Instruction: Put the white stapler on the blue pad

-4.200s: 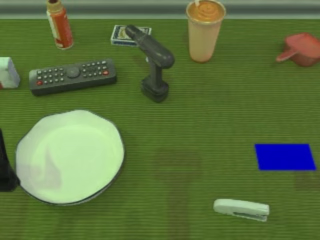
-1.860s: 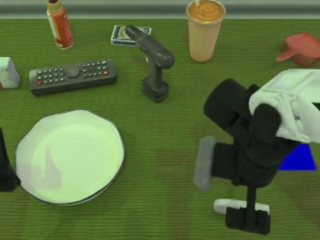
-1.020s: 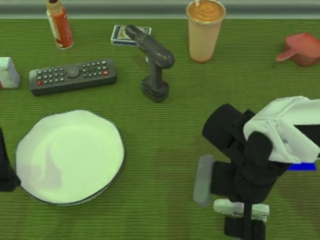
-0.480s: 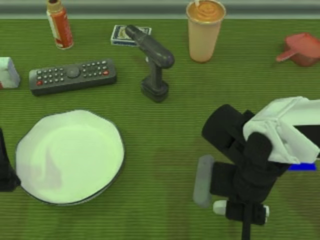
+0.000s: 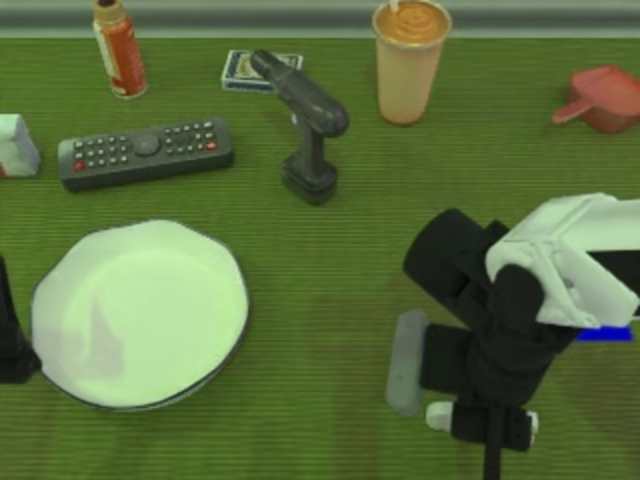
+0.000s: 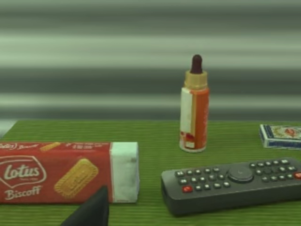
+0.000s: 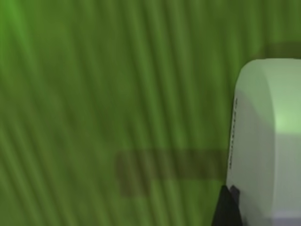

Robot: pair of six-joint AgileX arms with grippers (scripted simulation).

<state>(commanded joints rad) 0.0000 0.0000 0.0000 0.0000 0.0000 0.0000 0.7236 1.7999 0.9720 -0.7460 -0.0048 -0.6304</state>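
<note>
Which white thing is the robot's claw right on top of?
The white stapler, near the table's front edge under the right gripper. The white bowl and the white-ended biscuit box sit far off at the left.

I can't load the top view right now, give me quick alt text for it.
The right gripper sits low over the white stapler near the table's front right, hiding all but the stapler's ends; the blue pad peeks out from under the arm just beyond. The left arm is parked at the left edge beside a white plate.

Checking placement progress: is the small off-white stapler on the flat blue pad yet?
No. The off-white stapler lies on green mat under the right gripper; the blue pad sits apart.
</note>
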